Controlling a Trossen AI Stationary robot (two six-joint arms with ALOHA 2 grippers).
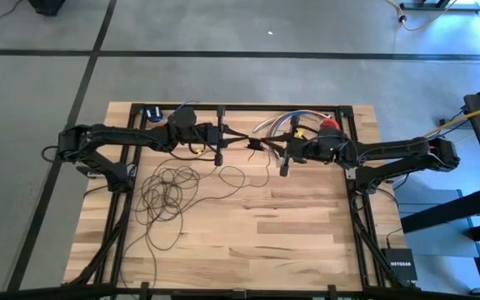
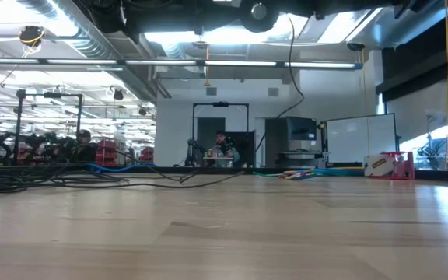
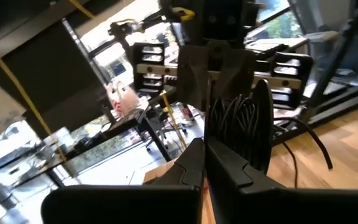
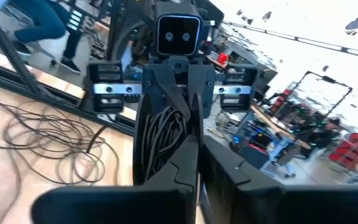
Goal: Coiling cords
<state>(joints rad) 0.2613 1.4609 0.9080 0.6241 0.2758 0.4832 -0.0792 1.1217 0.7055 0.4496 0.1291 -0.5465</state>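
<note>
Dark cords loose near table's left edge.

Both grippers meet mid-table; cords loose below left arm.

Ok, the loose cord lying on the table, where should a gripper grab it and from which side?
Probably the right-hand outer loop of the cord, where a single strand lies apart from the tangle. It rests flat on the table, so come straight down from above with the jaws set across the strand.
</note>
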